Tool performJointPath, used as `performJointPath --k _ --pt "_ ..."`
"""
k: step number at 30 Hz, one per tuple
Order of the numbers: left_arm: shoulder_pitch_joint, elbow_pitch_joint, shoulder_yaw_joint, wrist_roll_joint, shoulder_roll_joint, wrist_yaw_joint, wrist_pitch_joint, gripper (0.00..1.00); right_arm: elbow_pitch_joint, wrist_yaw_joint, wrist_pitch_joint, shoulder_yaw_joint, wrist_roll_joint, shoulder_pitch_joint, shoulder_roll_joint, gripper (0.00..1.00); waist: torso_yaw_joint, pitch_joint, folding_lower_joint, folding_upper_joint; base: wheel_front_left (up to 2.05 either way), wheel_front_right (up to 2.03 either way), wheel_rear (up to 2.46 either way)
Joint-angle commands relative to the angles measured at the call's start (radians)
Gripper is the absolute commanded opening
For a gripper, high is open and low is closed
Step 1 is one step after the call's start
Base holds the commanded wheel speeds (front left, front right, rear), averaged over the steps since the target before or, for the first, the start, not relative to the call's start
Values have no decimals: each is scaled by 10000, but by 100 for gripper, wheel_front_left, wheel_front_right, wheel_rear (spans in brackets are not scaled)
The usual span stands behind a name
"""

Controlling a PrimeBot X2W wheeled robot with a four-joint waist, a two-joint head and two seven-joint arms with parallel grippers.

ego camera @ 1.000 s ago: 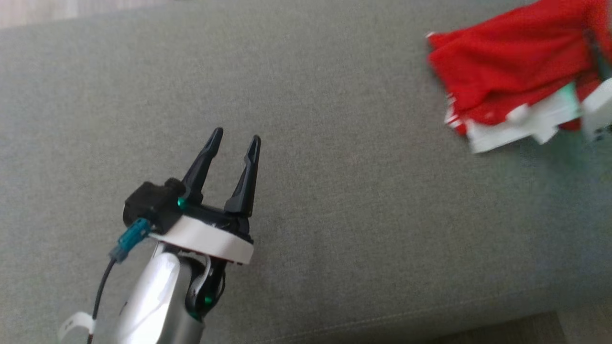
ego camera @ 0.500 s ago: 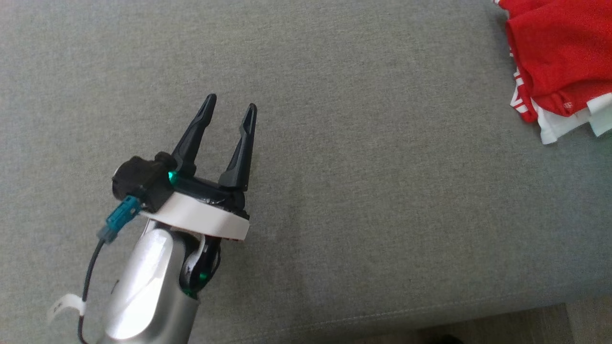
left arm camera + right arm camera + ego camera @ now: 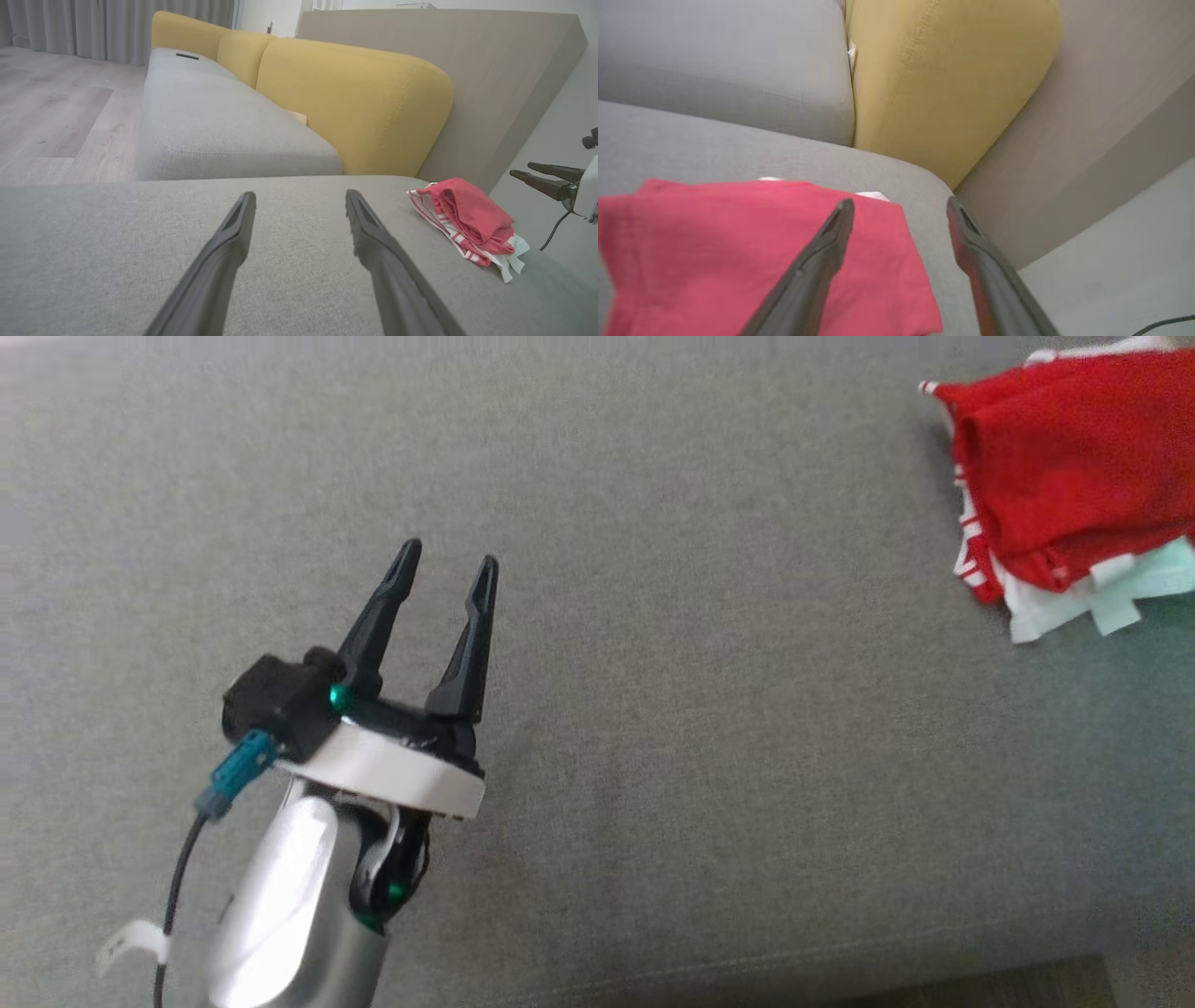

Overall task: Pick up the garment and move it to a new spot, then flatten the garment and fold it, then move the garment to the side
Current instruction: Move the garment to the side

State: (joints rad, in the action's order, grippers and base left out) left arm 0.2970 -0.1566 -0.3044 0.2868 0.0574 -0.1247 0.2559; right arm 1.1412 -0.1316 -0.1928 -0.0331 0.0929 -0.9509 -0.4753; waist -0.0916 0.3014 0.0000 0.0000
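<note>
Garment (image 3: 1064, 476): red top, folded into a thick bundle. White striped trim (image 3: 971, 546) runs along one edge, and white layers stick out under the red at the near side.
Garment pos: on grey sofa seat (image 3: 653, 728), upper right in head view, cut by the frame edge. In L wrist view the garment (image 3: 467, 217) sits near the seat's right edge. In R wrist view the garment (image 3: 738, 252) lies by the seat's rounded corner.
L jaws: wide open, nothing btwn them. Fingers (image 3: 471, 635) point up the head view at lower left, over bare seat, well apart from the garment. L wrist view shows the same fingers (image 3: 219, 261) spread over plain grey fabric.
L wrist: black camera block (image 3: 275, 709) w/ teal connector (image 3: 233, 779), above a silver forearm (image 3: 289, 905).
R jaws: spread wide in R wrist view, gripping nothing. One of the fingers (image 3: 817, 266) overlaps the red cloth in that view; the other is over the seat's edge. In L wrist view the R fingers (image 3: 546, 179) hang to the right of the bundle, tips toward it, clear of the cloth.
Sofa: yellow back cushion (image 3: 355, 102) stands behind the seat. A second grey seat section (image 3: 210, 121) runs on beyond, w/ a small dark item (image 3: 187, 56) on it; can't tell what it is.
Surroundings: tan panel (image 3: 467, 70) behind the cushion. Wood floor (image 3: 56, 107) and grey curtains (image 3: 93, 23) at far left.
</note>
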Motion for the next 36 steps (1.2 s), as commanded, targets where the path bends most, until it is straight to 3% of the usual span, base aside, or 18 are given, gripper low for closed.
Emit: performJointPath --k 1,8,13,19,27,36 --pt "-112 332 421 92 55 -60 59 100 -366 9 -183 -68 -127 196 123 100 72 -529 0 0 0 0 0" --pt "-825 425 907 190 -35 -60 59 100 -1588 9 -629 -359 -1617 1165 1452 100 336 -1721 0 0 0 0 0" --pt "-1294 502 1133 150 -59 -60 59 100 -3687 9 -682 -593 -3141 2543 2203 100 619 -2343 0 0 0 0 0" --pt "-1825 787 1474 252 -68 -60 59 100 -6233 9 -687 -542 -4073 4661 2997 100 859 -2838 0 0 0 0 0" --pt "-2487 1010 1700 687 -70 9 59 100 -8370 9 -688 -382 -4175 6856 4020 100 1029 -3078 0 0 0 0 0" --pt "-2809 941 1590 475 -71 107 59 100 -9279 9 -689 -607 -3394 8301 4237 100 1104 -3138 0 0 0 0 0"
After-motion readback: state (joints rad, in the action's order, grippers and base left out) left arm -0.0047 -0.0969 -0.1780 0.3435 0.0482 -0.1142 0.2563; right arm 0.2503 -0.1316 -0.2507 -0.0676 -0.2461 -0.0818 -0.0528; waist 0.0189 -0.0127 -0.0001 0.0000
